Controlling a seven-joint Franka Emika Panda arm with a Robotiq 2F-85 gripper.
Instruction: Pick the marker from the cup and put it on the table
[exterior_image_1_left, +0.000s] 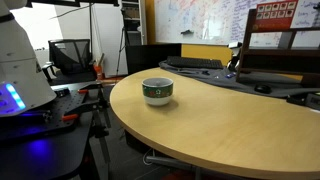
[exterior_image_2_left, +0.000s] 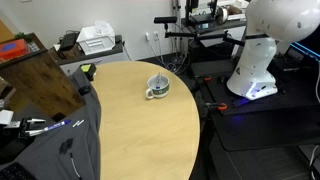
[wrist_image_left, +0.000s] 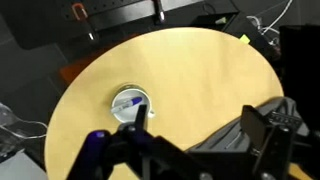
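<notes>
Marker (wrist_image_left: 127, 101) prob sits in cup (wrist_image_left: 146, 104), left of desk (wrist_image_left: 200, 70) centre in wrist view; blurry. Claw (wrist_image_left: 132, 148) hangs above, can't tell if spread. Centre over cup, drop straight, pinch marker w/o nudging rim.

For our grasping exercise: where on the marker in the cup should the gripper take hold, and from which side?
Probably its upper end, from straight above: the marker sits inside the cup, whose wall blocks any sideways approach. Its exact lean is too blurry to tell.
</notes>
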